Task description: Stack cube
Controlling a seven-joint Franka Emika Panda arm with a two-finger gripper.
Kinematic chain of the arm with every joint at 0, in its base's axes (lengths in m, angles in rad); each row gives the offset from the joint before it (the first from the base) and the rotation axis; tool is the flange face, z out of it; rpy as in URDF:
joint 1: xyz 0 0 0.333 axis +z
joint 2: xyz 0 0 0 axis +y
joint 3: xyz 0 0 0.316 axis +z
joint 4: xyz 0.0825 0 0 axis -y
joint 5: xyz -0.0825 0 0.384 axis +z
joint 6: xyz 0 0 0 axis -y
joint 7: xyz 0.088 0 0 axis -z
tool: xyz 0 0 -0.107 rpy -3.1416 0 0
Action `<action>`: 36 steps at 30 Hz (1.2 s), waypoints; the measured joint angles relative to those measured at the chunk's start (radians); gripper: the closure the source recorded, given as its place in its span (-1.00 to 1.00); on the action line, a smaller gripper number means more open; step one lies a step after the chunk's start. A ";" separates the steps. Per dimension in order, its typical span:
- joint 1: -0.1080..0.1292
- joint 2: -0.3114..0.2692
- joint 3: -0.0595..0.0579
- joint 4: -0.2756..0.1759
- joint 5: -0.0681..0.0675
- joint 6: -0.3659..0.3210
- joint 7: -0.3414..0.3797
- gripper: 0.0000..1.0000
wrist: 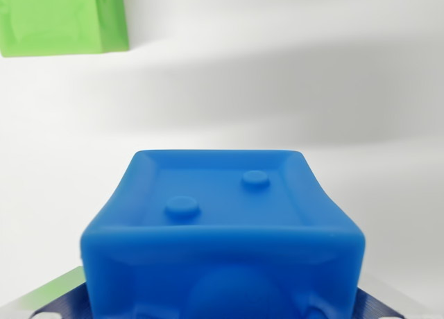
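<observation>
blue cube: the soft blue rubbery cube with two studs (223, 236) sits pinched in the end effector (222, 306), probably for carrying
green cube: glossy green block (61, 19) waits on the white desk (277, 90), upper left, well apart, likely the stacking base

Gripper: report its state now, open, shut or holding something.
Gripper: shut on the blue cube, which sits between the finger pads at the wrist view's bottom edge. Green cube lies apart, untouched.

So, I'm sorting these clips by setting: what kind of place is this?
Probably a lab or test bench, though little shows. A plain white surface carries only toy-like blocks: a blue cube close to the wrist camera and a green cube at the wrist view's upper left. No household clutter is visible.
</observation>
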 joint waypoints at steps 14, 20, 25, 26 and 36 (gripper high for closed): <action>0.019 0.050 0.000 0.095 -0.002 -0.044 0.006 1.00; 0.027 0.073 0.000 0.138 -0.003 -0.064 0.008 1.00; 0.033 0.090 0.000 0.171 -0.004 -0.081 0.009 1.00; 0.035 0.094 0.000 0.178 -0.004 -0.084 0.009 1.00; 0.046 0.132 0.000 0.250 -0.005 -0.118 0.011 1.00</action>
